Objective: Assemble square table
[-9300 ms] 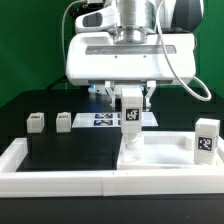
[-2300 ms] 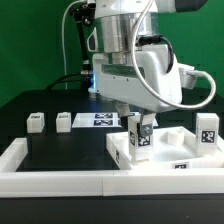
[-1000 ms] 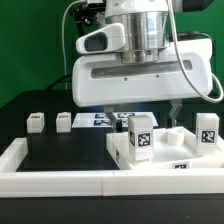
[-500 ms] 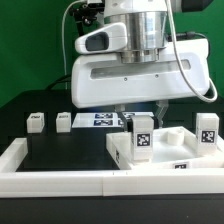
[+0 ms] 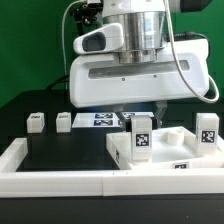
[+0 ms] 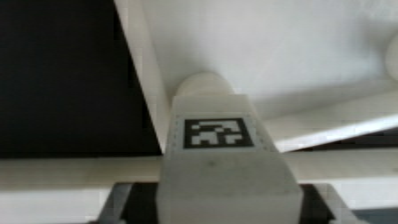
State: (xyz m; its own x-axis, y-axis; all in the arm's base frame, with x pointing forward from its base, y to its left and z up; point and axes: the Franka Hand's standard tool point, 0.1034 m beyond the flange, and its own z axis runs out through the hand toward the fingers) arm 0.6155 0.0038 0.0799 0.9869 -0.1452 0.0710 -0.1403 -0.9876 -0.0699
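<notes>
The white square tabletop (image 5: 160, 160) lies at the exterior view's right, against the white rim. One tagged white leg (image 5: 140, 136) stands upright on its near-left corner. My gripper (image 5: 140, 112) is straight above that leg and shut on its top. In the wrist view the leg (image 6: 221, 130) fills the space between the dark fingers (image 6: 134, 200), with the tabletop (image 6: 285, 60) below it. A second leg (image 5: 207, 135) stands at the tabletop's far right. Two more legs (image 5: 37, 122) (image 5: 64, 121) lie on the black table at the left.
The marker board (image 5: 103, 119) lies flat behind the tabletop, under the arm. A long white rim (image 5: 60, 180) borders the black surface along the front and the left. The arm's bulky white body hangs over the middle of the scene.
Over the earlier frames the tabletop moved slightly left and the gripper turned with the leg, then turned back square. In the last second the gripper and leg have turned slightly.
</notes>
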